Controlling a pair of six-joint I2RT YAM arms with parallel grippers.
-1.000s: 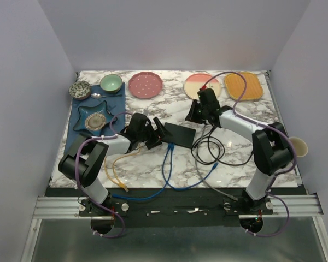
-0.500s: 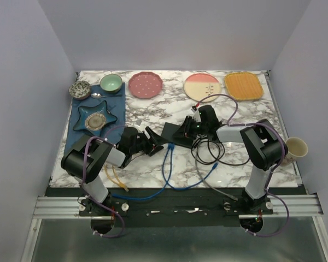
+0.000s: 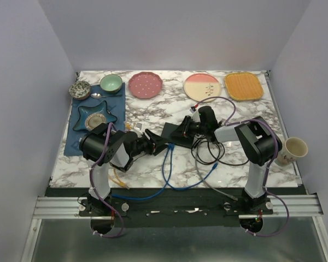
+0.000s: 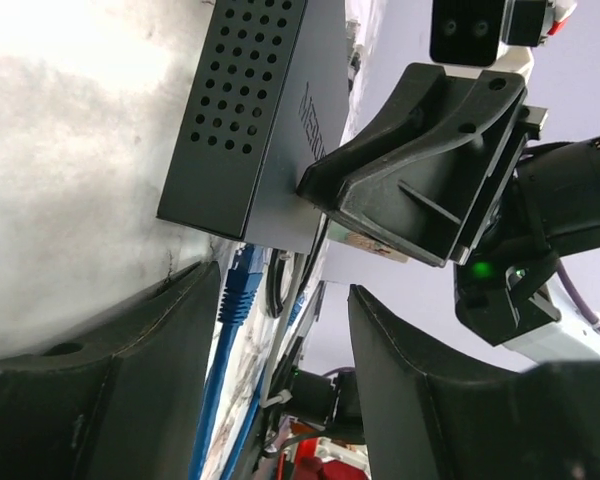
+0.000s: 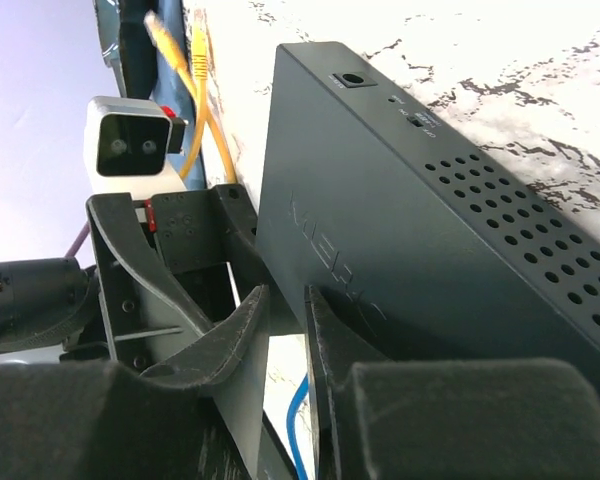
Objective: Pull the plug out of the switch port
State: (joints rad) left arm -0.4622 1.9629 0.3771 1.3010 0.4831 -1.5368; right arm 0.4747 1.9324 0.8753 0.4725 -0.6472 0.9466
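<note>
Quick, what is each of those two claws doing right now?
Left end effector: open, blue plug between its fingers, not gripped.
Right end effector: closed on the switch.

Blue plug [image 4: 238,285] at the switch [image 4: 242,110] edge, inside the spread left pincer [image 4: 285,288]

Setting: robotics lab test cell. Evidence: plain lilac enclosure walls [image 3: 27,65]; marble-patterned bench [image 3: 153,112]; aluminium mounting rail [image 3: 60,206] at near edge; staged pink dotted plate [image 3: 145,85]; loose blue network cable [image 3: 165,166].
</note>
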